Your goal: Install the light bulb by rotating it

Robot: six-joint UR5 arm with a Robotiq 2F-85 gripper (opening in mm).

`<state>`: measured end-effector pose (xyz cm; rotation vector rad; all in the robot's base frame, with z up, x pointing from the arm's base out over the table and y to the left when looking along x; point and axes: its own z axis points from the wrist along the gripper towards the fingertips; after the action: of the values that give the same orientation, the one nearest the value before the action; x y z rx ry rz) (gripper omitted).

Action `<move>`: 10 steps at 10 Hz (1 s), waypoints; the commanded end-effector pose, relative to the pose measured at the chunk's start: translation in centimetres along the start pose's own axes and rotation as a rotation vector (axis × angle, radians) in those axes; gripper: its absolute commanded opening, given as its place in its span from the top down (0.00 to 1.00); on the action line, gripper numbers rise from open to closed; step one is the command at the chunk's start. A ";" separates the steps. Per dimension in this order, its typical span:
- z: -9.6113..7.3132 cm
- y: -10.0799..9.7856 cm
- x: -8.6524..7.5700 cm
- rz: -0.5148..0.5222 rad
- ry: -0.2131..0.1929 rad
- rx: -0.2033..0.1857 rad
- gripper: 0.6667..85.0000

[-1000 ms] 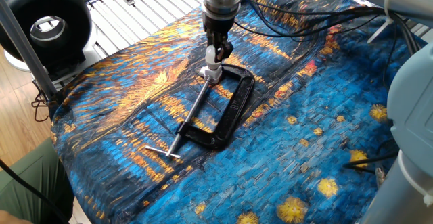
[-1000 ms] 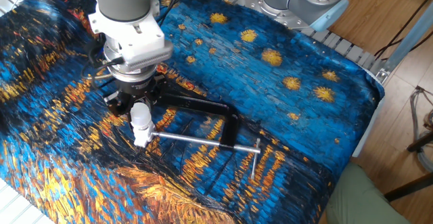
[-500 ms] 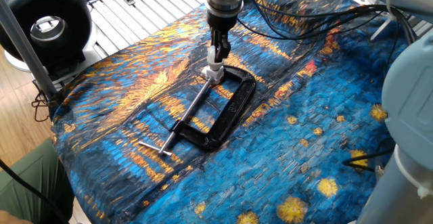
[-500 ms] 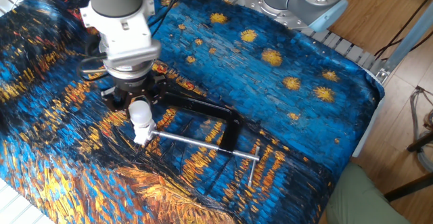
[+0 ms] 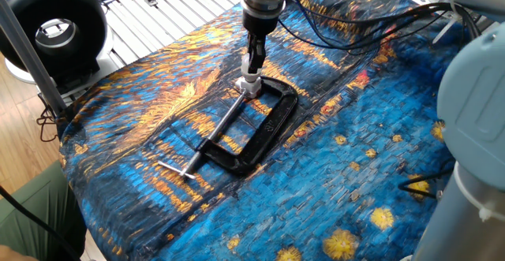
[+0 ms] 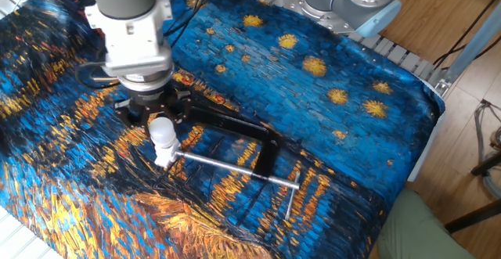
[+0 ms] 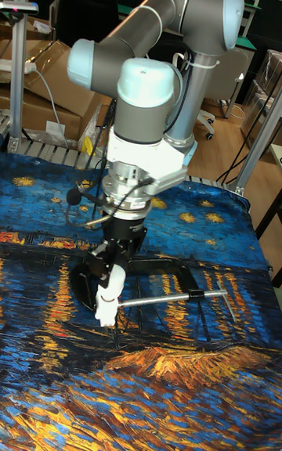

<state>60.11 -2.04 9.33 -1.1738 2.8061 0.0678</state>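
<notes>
One end effector [image 6: 159,126] clenched on light bulb [image 6: 163,134], upright over white socket base [image 6: 163,159]; advice: rotate about vertical axis; press lightly; avoid dragging C-clamp [image 6: 235,126].

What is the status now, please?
Gripper shut on the light bulb, upright over white socket. Black clamp holds socket. Nothing in the way.

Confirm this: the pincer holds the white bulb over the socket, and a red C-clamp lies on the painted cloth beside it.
One thing is off: the C-clamp is black, not red, as one fixed view shows. The rest stands: the pincer holds the white bulb over the socket, on the painted cloth.
</notes>
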 end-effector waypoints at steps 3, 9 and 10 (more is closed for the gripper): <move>0.0 -1.6 0.1 0.362 -0.026 0.011 0.62; 0.0 -0.3 0.4 0.522 0.002 -0.055 0.61; -0.3 -0.5 0.5 0.531 0.011 -0.052 0.61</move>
<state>60.24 -2.79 9.10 -0.4965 3.0227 0.1454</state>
